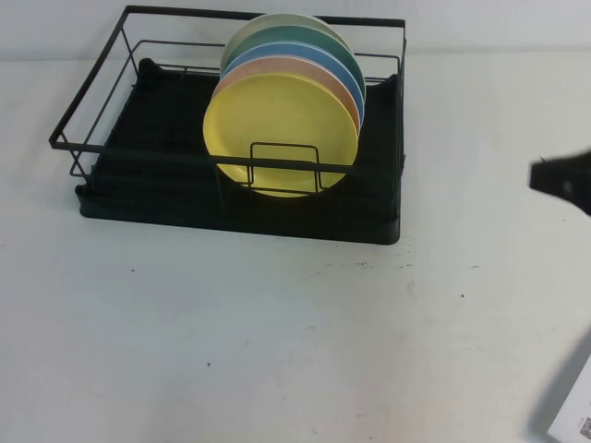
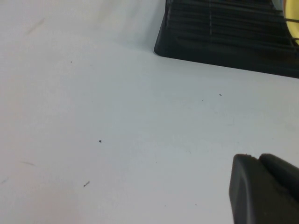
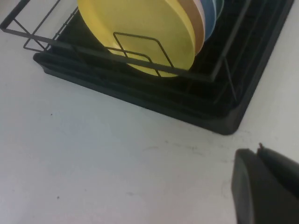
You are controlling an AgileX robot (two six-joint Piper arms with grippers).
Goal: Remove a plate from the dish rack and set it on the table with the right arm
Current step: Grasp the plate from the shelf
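Observation:
The yellow plate (image 1: 277,129) stands upright at the front of a row of plates in the black wire dish rack (image 1: 148,175), at the back middle of the white table (image 1: 277,332). My right gripper (image 1: 554,177) hovers at the right edge of the high view, well to the right of the rack and apart from it, shut and empty. In the right wrist view, the right gripper (image 3: 257,151) is over bare table in front of the rack's corner (image 3: 224,116), with the yellow plate (image 3: 140,28) beyond. My left gripper (image 2: 254,157) is shut over bare table.
A peach plate (image 1: 349,97) and other coloured plates (image 1: 305,39) stand behind the yellow one. The rack's left half holds no plates. The rack's corner (image 2: 224,42) shows in the left wrist view. A white object (image 1: 577,406) sits at the table's front right corner.

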